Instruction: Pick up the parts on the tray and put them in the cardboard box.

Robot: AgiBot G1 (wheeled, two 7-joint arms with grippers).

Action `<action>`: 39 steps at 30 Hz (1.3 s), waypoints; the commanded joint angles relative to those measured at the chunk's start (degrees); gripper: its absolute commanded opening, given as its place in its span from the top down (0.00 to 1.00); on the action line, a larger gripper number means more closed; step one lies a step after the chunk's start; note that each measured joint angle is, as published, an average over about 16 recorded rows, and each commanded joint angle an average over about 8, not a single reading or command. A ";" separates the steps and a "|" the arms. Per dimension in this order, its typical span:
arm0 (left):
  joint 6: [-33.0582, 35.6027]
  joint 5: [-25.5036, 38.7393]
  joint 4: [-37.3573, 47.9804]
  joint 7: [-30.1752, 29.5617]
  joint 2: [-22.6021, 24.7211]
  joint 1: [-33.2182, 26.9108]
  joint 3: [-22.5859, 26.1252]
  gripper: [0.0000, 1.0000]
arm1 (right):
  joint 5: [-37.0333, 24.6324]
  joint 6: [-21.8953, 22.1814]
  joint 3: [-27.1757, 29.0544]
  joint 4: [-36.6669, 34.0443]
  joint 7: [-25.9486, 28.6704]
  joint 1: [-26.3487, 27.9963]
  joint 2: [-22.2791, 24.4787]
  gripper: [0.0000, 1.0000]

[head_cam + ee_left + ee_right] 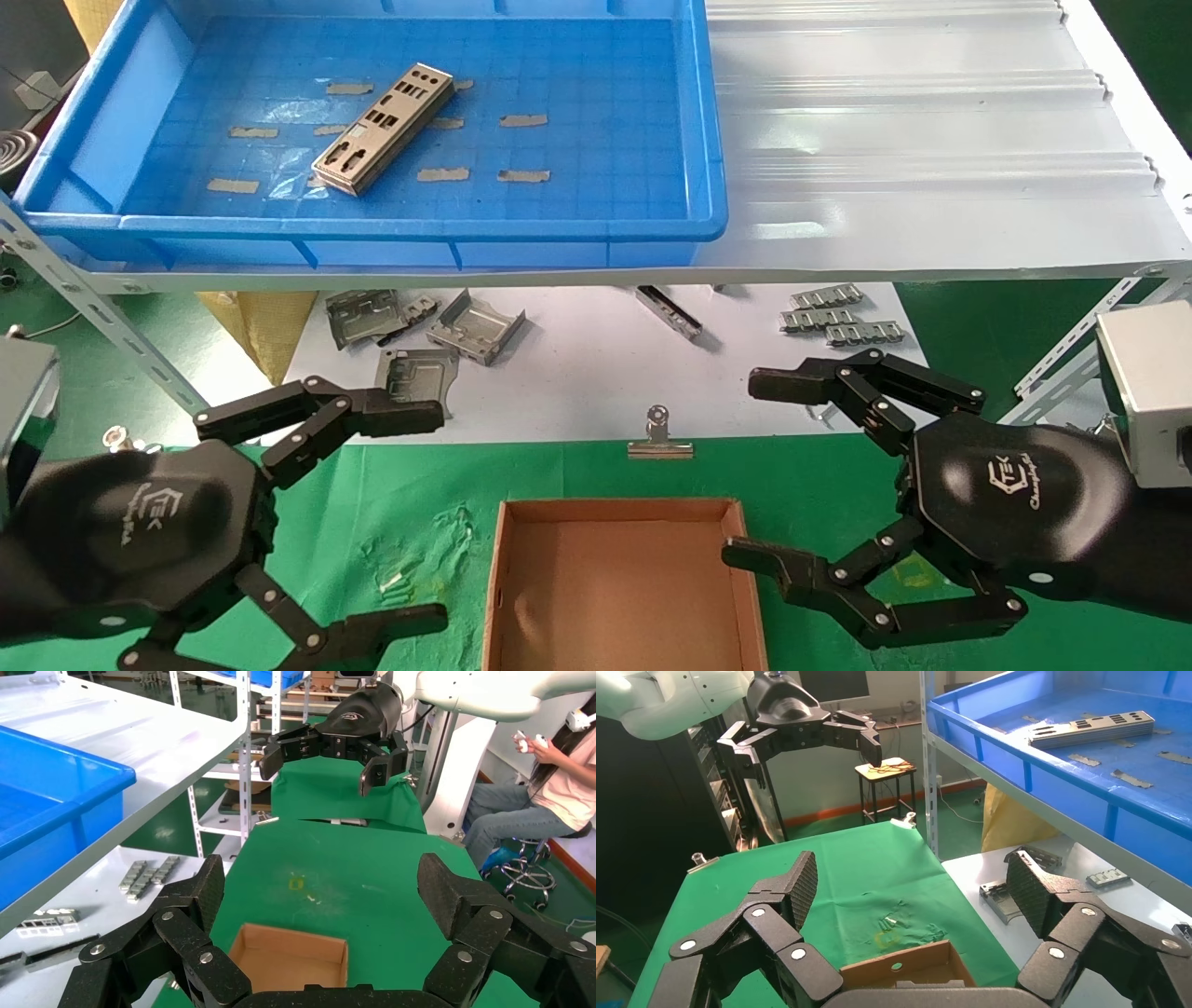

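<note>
— How far along are you?

— By the look of it, nothing has been moved yet. The small shallow brown cardboard box [619, 582] on the green cloth [419, 475] shows a plain, bare floor. The parts [383, 129], thin silvery-grey punched metal plates lying as what looks like a small stack, sit on the gridded floor of the large bright-blue plastic tray [708, 140], up on the white shelf [931, 140], toward the tray's left half.

— And your grippers?

— Your left gripper [414, 517] hangs high beside the box's left side, fingers spread wide, holding nothing. Your right gripper [754, 471] hovers over the box's right wall, also spread and empty. Both are well apart from the plates.

— What is left?

— Everything: reach up into the tray, pinch the plates, carry them down into the box. The bent grey brackets [438, 331] under the shelf are not yours to take.
</note>
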 commanded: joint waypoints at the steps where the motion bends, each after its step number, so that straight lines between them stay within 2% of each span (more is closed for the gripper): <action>1: 0.00 0.00 0.00 0.00 0.00 0.00 0.00 0.00 | 0.00 0.00 0.00 0.00 0.00 0.00 0.00 0.00; 39: 0.00 0.00 0.00 0.00 0.00 0.00 0.00 0.00 | 0.00 0.00 0.00 0.00 0.00 0.00 0.00 0.00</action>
